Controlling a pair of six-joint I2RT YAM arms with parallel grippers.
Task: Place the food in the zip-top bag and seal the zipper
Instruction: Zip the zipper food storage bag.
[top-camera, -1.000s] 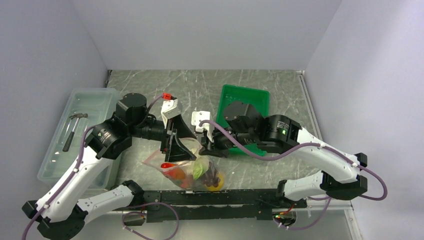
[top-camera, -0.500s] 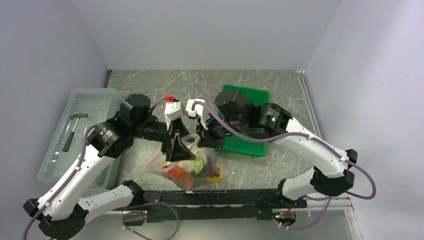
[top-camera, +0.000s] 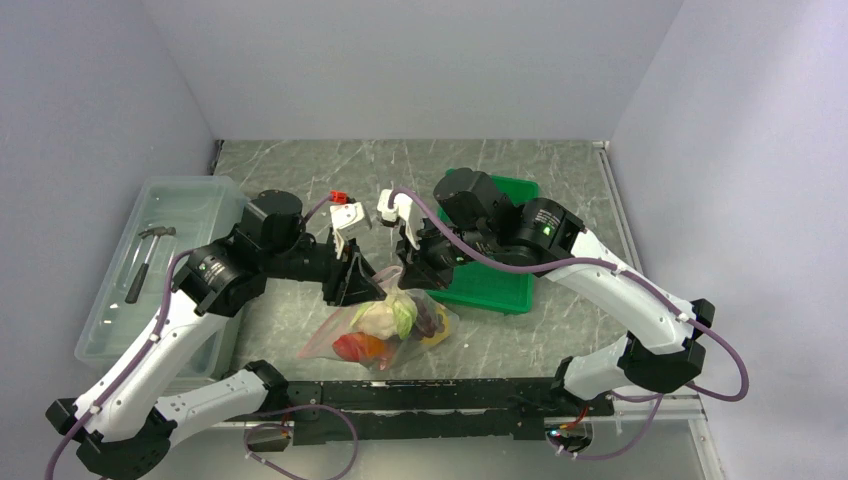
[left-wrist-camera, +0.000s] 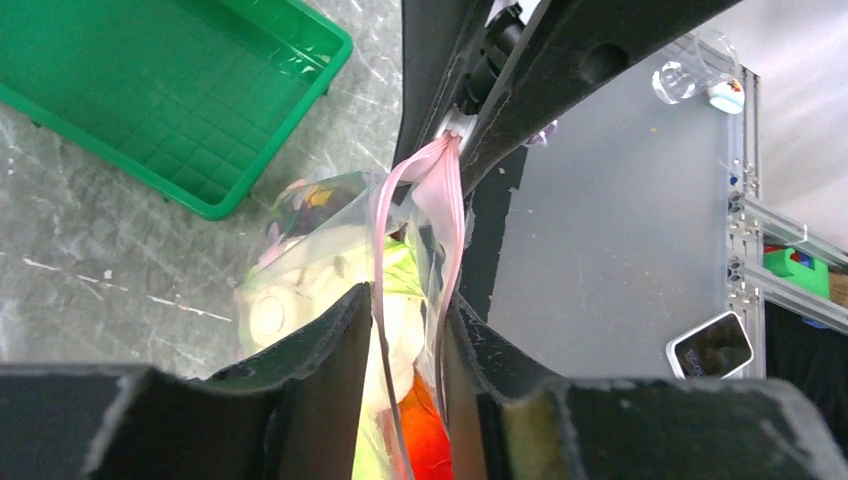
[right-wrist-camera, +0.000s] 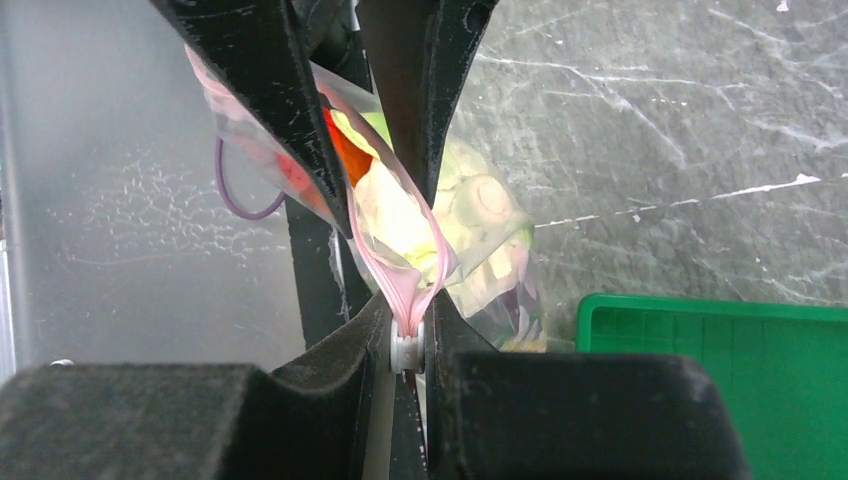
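The zip-top bag (top-camera: 378, 332) sat near the front middle of the desk (top-camera: 300, 170), its bottom on the surface and its mouth drawn up and toward the far side, between the two arms. The food (top-camera: 385, 320) was inside it. I could pick out a red piece (top-camera: 350, 347) on the near left, a pale green-white leafy vegetable (top-camera: 388, 316) in the middle, dark purple grapes (top-camera: 428, 318) to the right and an orange-yellow fruit (top-camera: 440, 336) at the near right corner.

The left hand (left-wrist-camera: 408, 305) had its fingers only a narrow gap apart. The neck of the bag filled that gap, with plastic touching both inner faces. From its wrist camera, the pale pink zipper (left-wrist-camera: 455, 215) ran out of that grip in two strands that stood apart, with yellow-green and orange showing between them. The strands met further along. There the right hand (right-wrist-camera: 408, 335) was pressed together on the strip, pinching its end just beside the left fingers.

The green tray (top-camera: 500, 190) lay to the right of the bag, behind the right arm, and nothing showed in the part I could see. At the far left stood a clear plastic bin (top-camera: 190, 200) with a hammer (top-camera: 148, 255) lying in it.
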